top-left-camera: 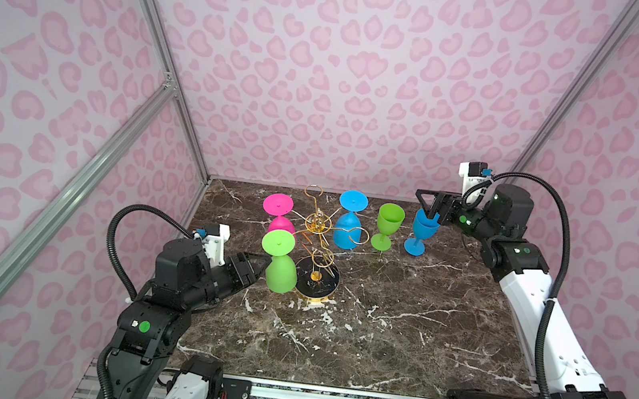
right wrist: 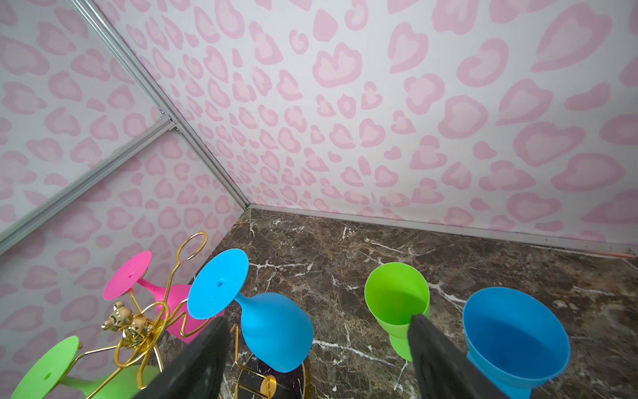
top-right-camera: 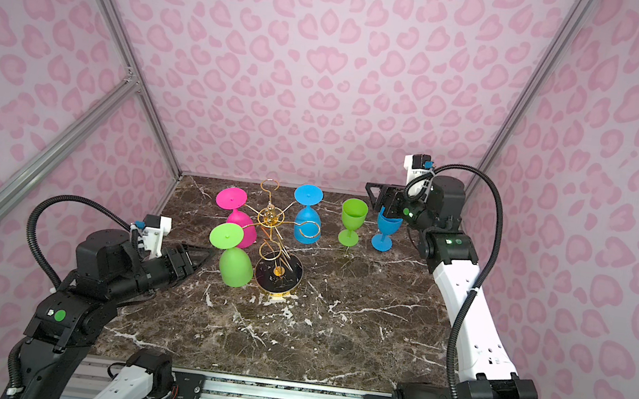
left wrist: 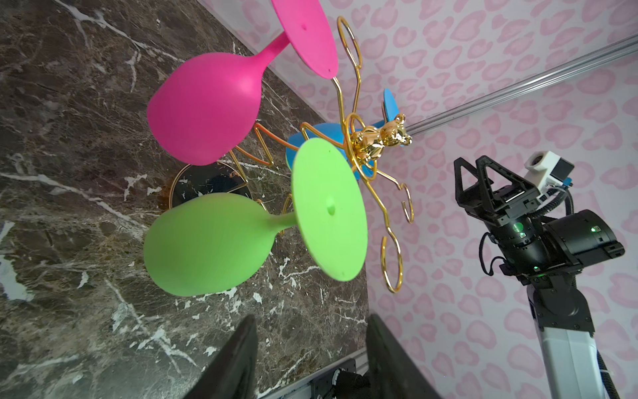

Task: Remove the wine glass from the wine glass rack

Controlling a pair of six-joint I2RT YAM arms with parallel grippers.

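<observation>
Loops on the wine glass rack (top-left-camera: 318,223) catch its foot, so the green wine glass (top-left-camera: 281,273) hangs bowl-down. Left gripper (left wrist: 312,317), jaws apart, sits empty beside the bowl (likely its pick); right gripper (right wrist: 317,317) gapes by an upright blue glass (top-left-camera: 422,228).

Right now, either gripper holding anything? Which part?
Nothing held. Left gripper open short of hanging green wine glass; right gripper open beside upright blue wine glass.
</observation>
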